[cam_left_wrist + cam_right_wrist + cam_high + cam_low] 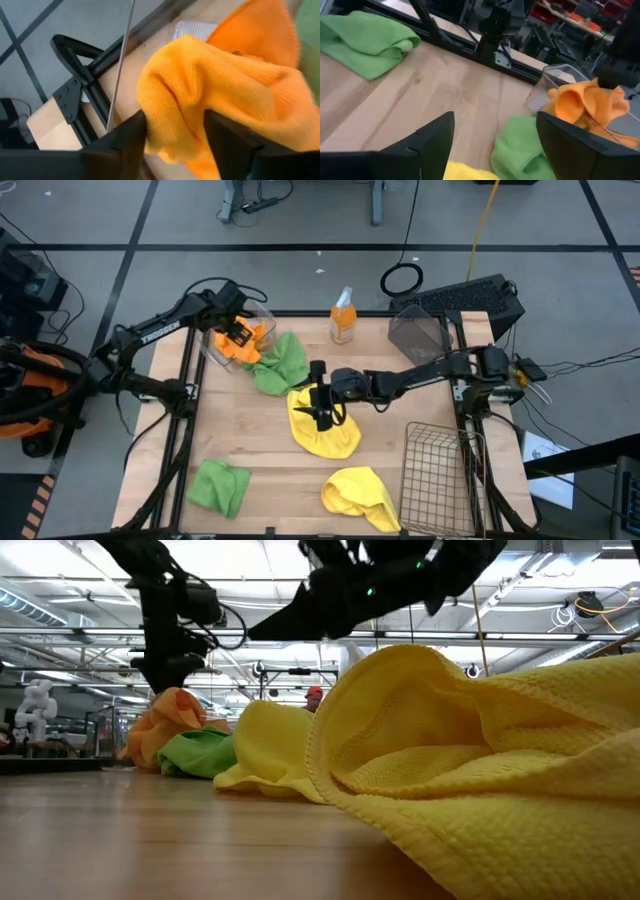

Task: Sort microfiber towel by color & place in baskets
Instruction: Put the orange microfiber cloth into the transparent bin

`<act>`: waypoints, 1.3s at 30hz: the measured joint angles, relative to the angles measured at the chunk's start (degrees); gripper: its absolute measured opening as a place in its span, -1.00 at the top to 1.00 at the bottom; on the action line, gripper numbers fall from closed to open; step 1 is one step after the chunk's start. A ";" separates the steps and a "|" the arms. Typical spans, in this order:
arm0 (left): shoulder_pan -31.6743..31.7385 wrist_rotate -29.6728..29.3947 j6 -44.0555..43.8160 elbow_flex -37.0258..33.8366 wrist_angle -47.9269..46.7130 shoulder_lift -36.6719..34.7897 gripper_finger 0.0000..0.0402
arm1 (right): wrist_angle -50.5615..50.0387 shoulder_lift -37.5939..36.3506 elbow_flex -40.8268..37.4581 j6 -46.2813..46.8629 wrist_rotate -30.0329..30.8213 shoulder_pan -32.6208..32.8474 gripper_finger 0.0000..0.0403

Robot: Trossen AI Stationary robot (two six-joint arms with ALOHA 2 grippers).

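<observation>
An orange towel [248,340] lies bunched in the clear basket [212,348] at the far left. My left gripper [175,137] is over it, open, with a bulge of the orange cloth [200,95] between its fingers. A green towel [281,364] lies on the table against that basket. My right gripper [321,410] hovers open above a yellow towel [325,432] at mid-table, touching nothing. A second yellow towel [360,495] and a second green towel [220,485] lie near the front edge. My left gripper comes steeply from above, its fingers standing apart on either side of a bunched fold of the orange towel [172,120]. The cloth lies against the inner side of both fingers [134,134]. The towel's bulk sits in the clear basket [555,75].
A dark smoky basket [418,330] stands at the far right and a wire mesh basket [438,472] at the near right. An orange spray bottle [343,316] stands at the far edge. Bare wood lies between the two green towels [445,95].
</observation>
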 joint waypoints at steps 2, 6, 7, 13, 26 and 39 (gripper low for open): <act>-0.48 1.08 0.30 0.00 -1.31 -2.44 -0.15 | 5.91 2.42 0.02 0.42 -0.44 -0.93 -0.36; -1.54 1.59 1.37 0.02 -5.10 -7.19 -0.32 | 17.82 7.94 0.80 1.17 -0.35 -2.85 -0.36; -1.83 1.70 1.39 0.02 -5.75 -8.31 -0.35 | 20.34 9.78 1.97 1.66 -0.26 -3.43 -0.35; -4.44 7.94 2.93 0.02 -8.46 -14.29 -0.38 | 14.16 20.35 15.38 6.46 0.02 -6.74 -0.25; -28.48 2.76 20.42 -8.34 -2.97 -17.18 -0.38 | -2.57 24.08 27.02 4.85 -0.11 -7.71 -0.09; -34.72 -10.37 29.13 -16.70 5.75 -13.78 -0.07 | -21.15 18.47 27.02 4.56 0.00 -7.37 -0.01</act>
